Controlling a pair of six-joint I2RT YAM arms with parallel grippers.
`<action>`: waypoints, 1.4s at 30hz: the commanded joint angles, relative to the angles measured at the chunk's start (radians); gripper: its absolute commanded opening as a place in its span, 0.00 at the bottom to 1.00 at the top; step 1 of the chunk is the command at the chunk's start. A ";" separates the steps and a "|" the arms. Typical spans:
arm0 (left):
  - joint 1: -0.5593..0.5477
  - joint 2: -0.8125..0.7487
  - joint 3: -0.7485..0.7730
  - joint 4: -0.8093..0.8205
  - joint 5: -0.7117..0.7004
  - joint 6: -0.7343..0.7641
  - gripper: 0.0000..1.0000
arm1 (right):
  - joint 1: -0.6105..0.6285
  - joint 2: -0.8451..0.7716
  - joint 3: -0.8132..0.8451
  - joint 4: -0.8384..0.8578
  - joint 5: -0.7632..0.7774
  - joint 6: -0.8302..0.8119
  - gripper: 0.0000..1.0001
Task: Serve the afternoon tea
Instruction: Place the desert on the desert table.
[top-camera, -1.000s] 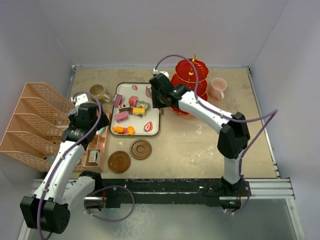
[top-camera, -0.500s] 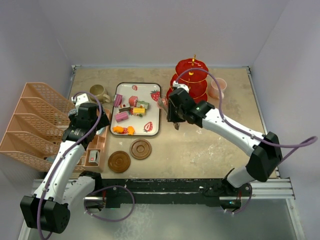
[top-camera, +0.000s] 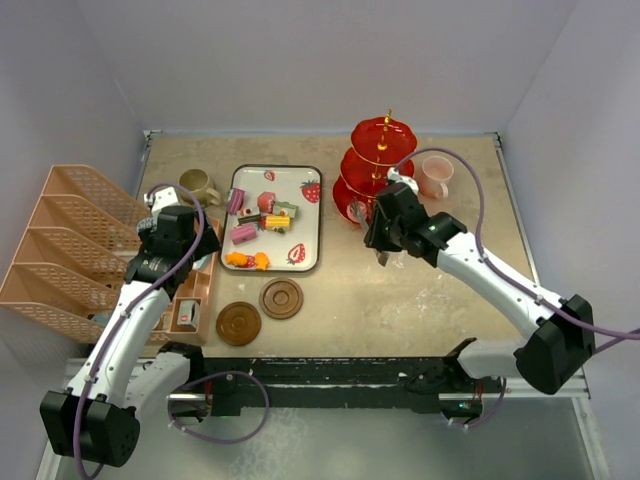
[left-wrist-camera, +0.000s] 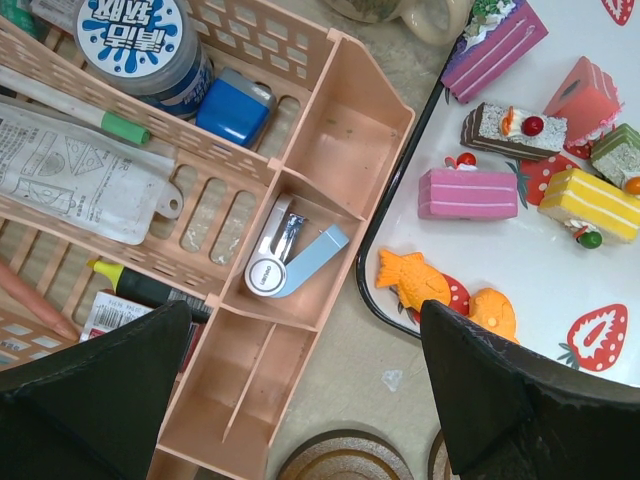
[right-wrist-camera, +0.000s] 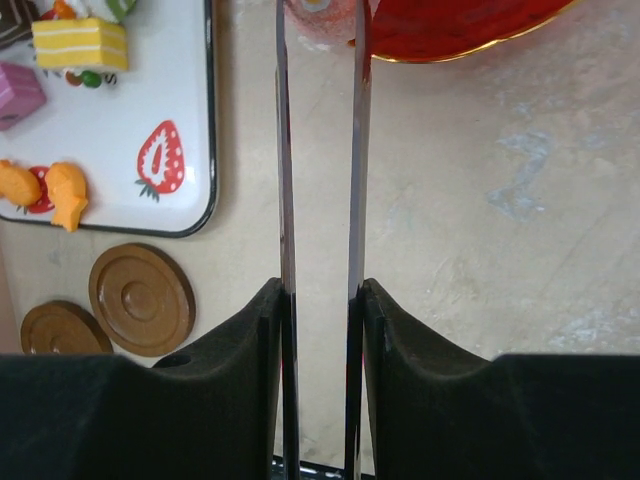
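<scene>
Swung rightward off the tray (top-camera: 310, 262), the right gripper (right-wrist-camera: 320, 300), jaws clamped on the tweezers (right-wrist-camera: 283, 150), holds their tips at the stand (top-camera: 380, 165) by the desk's (top-camera: 400, 300) far edge, sweets (left-wrist-camera: 467, 193) lying on the tray, while the left gripper (left-wrist-camera: 305, 330) hangs, jaws wide apart, above the organiser (left-wrist-camera: 350, 130).

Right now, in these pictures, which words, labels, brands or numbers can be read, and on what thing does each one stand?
Round blue-and-white lid in the peach plastic organiser: bold blue characters, not Latin letters; I cannot read them.
White printed sachet: print too small to read.
Red-and-white label below it: blurred.
No other text; the white rectangular tray shows only strawberry pictures.
</scene>
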 joint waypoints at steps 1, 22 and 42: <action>-0.008 -0.009 0.040 0.024 -0.018 -0.005 0.94 | -0.062 -0.064 -0.027 0.019 -0.032 -0.029 0.36; -0.027 -0.003 0.040 0.018 -0.038 -0.011 0.94 | -0.114 -0.039 -0.068 -0.016 0.097 -0.052 0.36; -0.053 -0.011 0.038 0.013 -0.053 -0.018 0.94 | -0.287 0.027 -0.146 0.269 -0.037 -0.014 0.37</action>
